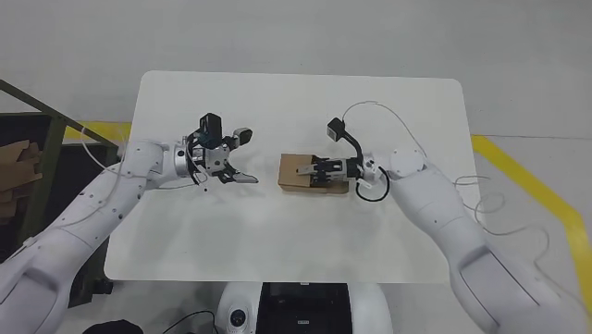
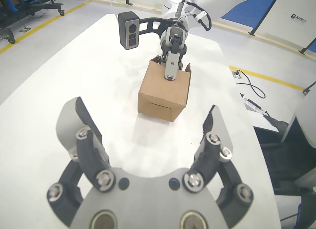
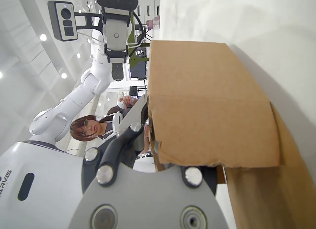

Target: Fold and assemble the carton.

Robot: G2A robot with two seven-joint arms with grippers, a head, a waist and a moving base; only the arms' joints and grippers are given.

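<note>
left gripper (image 1: pixel 246 156) hangs over the white rounded-corner table (image 2: pixel 74 72), jaws spread wide, nothing in them, well apart from the work. next out: brown cardboard carton (image 2: pixel 163 91), already erected into a box, sitting about mid-table with its closed, slitted end face turned toward the left gripper. beyond that the right gripper (image 2: pixel 170 75) comes in from the far, open end and is clamped on the carton's top panel. one finger lies flat on top; the other is hidden, inside I'd judge. short brown end flaps (image 2: pixel 188 67) stick up either side of it at the far end. risks as I see them: (1) carton looks light and is pinned by one panel only, so a push from the left gripper on the near face likely slides or yaws it instead of folding anything. (2) pinch load on a single wall can crease or tear that panel near its edge. (3) right gripper sits in the very opening the flaps must close over, so they can't tuck until it lets go, and then the box may spring out of square. (4) jaws that wide can catch a corner on approach and tip the box.
</note>
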